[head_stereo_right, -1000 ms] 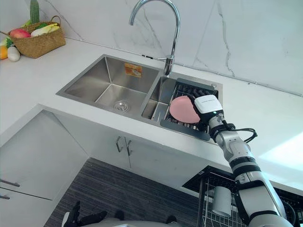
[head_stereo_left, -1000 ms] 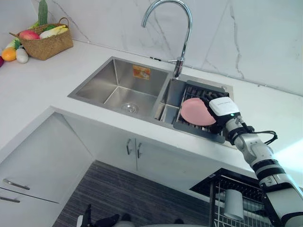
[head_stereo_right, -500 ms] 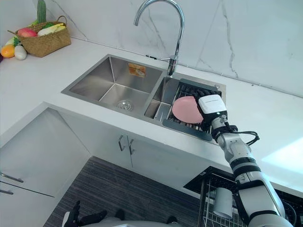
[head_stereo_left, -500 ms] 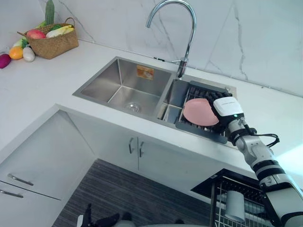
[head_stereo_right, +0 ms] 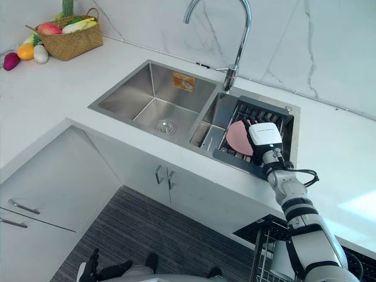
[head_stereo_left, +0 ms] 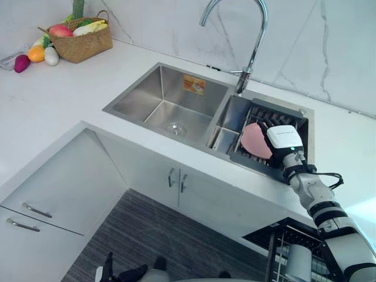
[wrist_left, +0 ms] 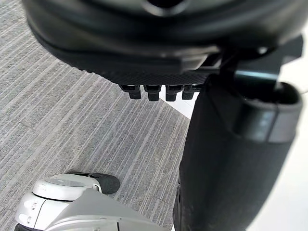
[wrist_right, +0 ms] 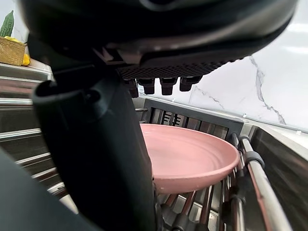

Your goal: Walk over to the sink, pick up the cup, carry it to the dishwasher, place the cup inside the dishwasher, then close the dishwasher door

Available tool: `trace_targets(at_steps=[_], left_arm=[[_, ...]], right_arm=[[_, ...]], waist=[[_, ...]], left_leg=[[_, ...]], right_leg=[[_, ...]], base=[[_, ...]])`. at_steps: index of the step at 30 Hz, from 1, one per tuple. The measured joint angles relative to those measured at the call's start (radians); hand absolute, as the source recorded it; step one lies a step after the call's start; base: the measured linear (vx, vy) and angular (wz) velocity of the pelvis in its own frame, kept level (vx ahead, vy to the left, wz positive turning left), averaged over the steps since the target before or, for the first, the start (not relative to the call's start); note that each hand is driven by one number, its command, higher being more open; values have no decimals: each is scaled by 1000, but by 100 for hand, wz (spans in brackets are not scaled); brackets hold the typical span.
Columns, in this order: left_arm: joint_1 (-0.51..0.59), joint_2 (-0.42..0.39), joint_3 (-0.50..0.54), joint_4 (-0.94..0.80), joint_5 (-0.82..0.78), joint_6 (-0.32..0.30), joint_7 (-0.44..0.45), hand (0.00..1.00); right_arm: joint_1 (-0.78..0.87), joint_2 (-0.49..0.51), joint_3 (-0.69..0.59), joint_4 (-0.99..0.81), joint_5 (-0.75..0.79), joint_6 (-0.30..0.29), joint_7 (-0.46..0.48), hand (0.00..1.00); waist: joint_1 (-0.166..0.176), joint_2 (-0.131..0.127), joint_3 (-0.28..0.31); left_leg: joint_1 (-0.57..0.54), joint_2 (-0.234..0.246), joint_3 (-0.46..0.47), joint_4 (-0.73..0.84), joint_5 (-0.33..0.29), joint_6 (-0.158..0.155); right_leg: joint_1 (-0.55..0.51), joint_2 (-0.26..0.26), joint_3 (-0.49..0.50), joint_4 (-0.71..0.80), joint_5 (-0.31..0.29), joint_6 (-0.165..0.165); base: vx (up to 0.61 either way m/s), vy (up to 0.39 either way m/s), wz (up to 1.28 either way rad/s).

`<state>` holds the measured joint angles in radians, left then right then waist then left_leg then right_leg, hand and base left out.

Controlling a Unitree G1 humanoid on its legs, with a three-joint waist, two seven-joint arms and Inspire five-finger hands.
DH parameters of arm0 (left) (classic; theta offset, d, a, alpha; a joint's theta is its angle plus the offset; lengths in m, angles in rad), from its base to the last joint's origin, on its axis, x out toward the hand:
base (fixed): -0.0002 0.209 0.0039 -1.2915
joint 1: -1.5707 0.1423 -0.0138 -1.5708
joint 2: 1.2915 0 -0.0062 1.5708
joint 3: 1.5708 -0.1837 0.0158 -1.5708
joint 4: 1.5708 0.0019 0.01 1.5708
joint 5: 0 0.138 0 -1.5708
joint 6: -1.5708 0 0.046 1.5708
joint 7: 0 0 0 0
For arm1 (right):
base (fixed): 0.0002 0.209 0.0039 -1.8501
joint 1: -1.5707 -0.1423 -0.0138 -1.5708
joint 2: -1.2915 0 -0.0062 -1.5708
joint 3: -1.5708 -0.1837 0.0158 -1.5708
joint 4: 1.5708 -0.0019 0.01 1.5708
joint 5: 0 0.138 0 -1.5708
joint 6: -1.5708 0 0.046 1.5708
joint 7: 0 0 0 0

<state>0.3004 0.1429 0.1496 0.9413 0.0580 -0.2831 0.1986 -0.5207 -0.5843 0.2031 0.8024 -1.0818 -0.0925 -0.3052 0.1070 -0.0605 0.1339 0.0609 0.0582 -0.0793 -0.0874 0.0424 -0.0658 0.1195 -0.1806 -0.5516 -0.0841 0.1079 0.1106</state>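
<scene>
Two hands to account for, and only the right hand (head_stereo_left: 286, 140) is anywhere near the job. It hangs over the black drying rack (head_stereo_left: 281, 115) set in the smaller basin of the sink (head_stereo_left: 170, 100), right of centre in the head views. We see no cup there. What lies by the hand is a pink shallow dish (head_stereo_left: 255, 141), so we speak of that.

The dish sits just left of the hand in the head views, partly under it. In the right wrist view it rests hollow up across the rack's bars, below and ahead of the fingers (wrist_right: 167, 86), with the thumb (wrist_right: 96, 159) standing down at its near rim. Being round, it offers no long axis, so we judge that a grasp would turn on the rim nearest the thumb.

The fingers look relaxed and held apart from the thumb, not curled round the dish. Whether the thumb touches the rim we cannot tell.

The left hand (wrist_left: 159, 43) hangs loose-fingered over the grey floor (wrist_left: 72, 120), well away from the dish. A white cup (head_stereo_left: 298, 262) already stands in the dishwasher rack (head_stereo_left: 276, 244) at the lower right.
</scene>
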Motion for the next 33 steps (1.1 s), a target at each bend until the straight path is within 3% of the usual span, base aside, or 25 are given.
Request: trace_targets(at_steps=[4,5,11,14,17,19,22,26,33], left_arm=[[0,0,0,1,0,-4,0,100],[0,0,0,1,0,-4,0,100],[2,1,-1,1,0,-7,4,100],[1,1,-4,2,0,-18,10,100],[2,1,-9,4,1,-31,31,100],[3,0,-22,3,2,-35,45,100],[12,-2,-21,2,1,-49,64,100],[28,-2,-21,0,2,-55,69,100],[32,-4,-20,-9,2,-76,77,100]], right_arm=[[-1,0,0,15,0,4,-2,100],[-1,0,0,18,-1,9,-5,0],[-1,0,0,53,-4,28,-36,0],[-1,1,0,59,-4,53,-100,0],[10,6,0,59,-3,58,-191,0],[14,16,-16,53,-3,98,-350,0],[10,16,-84,23,-1,123,-462,0],[5,9,-114,-32,21,125,-496,0],[-19,8,-116,-62,73,69,-485,0]], waist=[[1,1,3],[2,1,5],[8,0,8],[1,4,13],[-1,4,17],[-1,12,22],[1,19,25],[-1,20,25],[2,20,26]], left_leg=[[-2,-4,-6,-4,1,1],[-3,-4,-7,-4,1,1],[-3,-5,-7,-4,1,1],[-2,-6,-6,-4,3,2],[-2,-6,-6,-4,2,1],[-2,-7,-4,-4,2,0],[-3,-7,-4,-4,2,0],[-3,-7,-3,-4,4,4],[-1,-7,-1,1,4,4]], right_leg=[[2,-3,-5,0,-3,4],[2,-3,-5,0,-3,4],[2,-4,-6,0,-3,5],[2,-6,-4,0,-2,5],[2,-6,-3,0,-2,5],[2,-7,-1,0,-1,5],[1,-6,-1,0,-1,5],[0,-7,-1,0,-1,6],[-1,-8,0,0,0,7]], base=[[-31,14,5],[0,0,0],[0,0,0],[0,0,0],[0,0,0],[0,0,0],[0,0,0],[0,0,0],[0,0,0]])
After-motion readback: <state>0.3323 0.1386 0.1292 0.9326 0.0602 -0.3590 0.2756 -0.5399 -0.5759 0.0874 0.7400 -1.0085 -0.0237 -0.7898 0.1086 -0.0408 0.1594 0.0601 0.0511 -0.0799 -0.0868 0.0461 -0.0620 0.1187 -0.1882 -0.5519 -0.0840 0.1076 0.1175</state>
